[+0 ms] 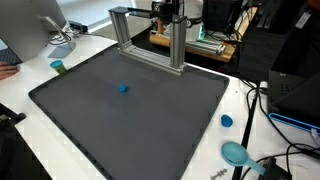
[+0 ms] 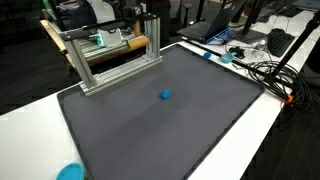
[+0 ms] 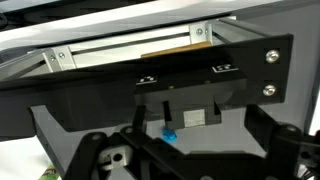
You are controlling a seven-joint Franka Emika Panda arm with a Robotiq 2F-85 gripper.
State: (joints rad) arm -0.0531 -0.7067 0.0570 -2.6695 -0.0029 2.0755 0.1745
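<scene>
**A:** Dark grey mat (image 1: 130, 120) over a white bench (image 1: 30, 88), office clutter behind it. Where's the gripper (image 3: 187, 158)?

**B:** It shows properly only in the wrist view, along the bottom edge. Its black fingers (image 3: 98, 155) stand wide apart with nothing between them and nothing touching them.

**A:** What's closest to it?

**B:** The aluminium frame (image 1: 178, 45), whose pale bars run across the top of the wrist view. In both exterior views it stands upright at the far edge of the mat (image 2: 82, 65).

**A:** And the small blue piece (image 1: 123, 88)?

**B:** It lies alone on the mat, well apart from the frame, out in the open (image 2: 165, 96). A blue speck also shows low in the wrist view, but I can't tell whether it's the same piece.

**A:** Anything further out?

**B:** In an exterior view, off the mat on the bare bench, there's a blue cap (image 1: 227, 121) with a teal scoop (image 1: 235, 153) near it. Cables (image 1: 262, 100) trail beside those. At the opposite corner, a small green cup (image 1: 58, 67) sits near a monitor (image 1: 30, 35).
</scene>
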